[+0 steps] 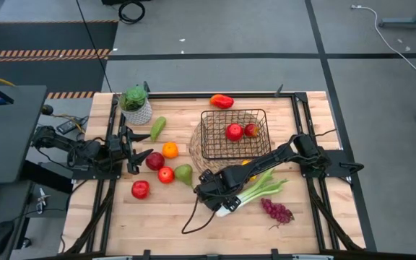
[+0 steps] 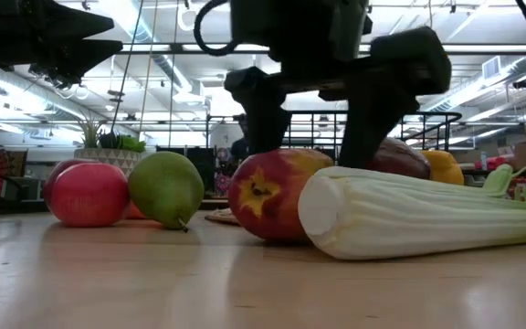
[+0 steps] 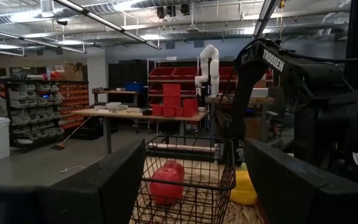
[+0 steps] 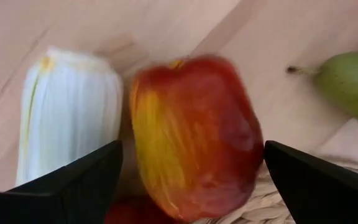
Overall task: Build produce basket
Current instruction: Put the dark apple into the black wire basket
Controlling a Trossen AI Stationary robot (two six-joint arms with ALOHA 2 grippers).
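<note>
Celery [image 2: 427, 212] lies just beside the apple [image 4: 191, 134] your right gripper [image 4: 191, 180] straddles, jaws spread; your left gripper [image 1: 130, 148], also spread, waits near the plant [image 1: 136, 103].

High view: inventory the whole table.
basket: one, black wire, on mat
mat: one, straw, centre
basket apples: two, red, inside
loose apples: three, red, left
bicolour apple: one, red-yellow, by celery
pear: one, green, left
long green vegetable: one, by plant
orange: one, near pear
red pepper: one, far edge
yellow pepper: one, beside right arm
celery: one, pale green, right
grapes: one bunch, purple, right
plant: one, white pot, far left
left claw: open, by loose apples
right claw: open, straddling bicolour apple
</note>
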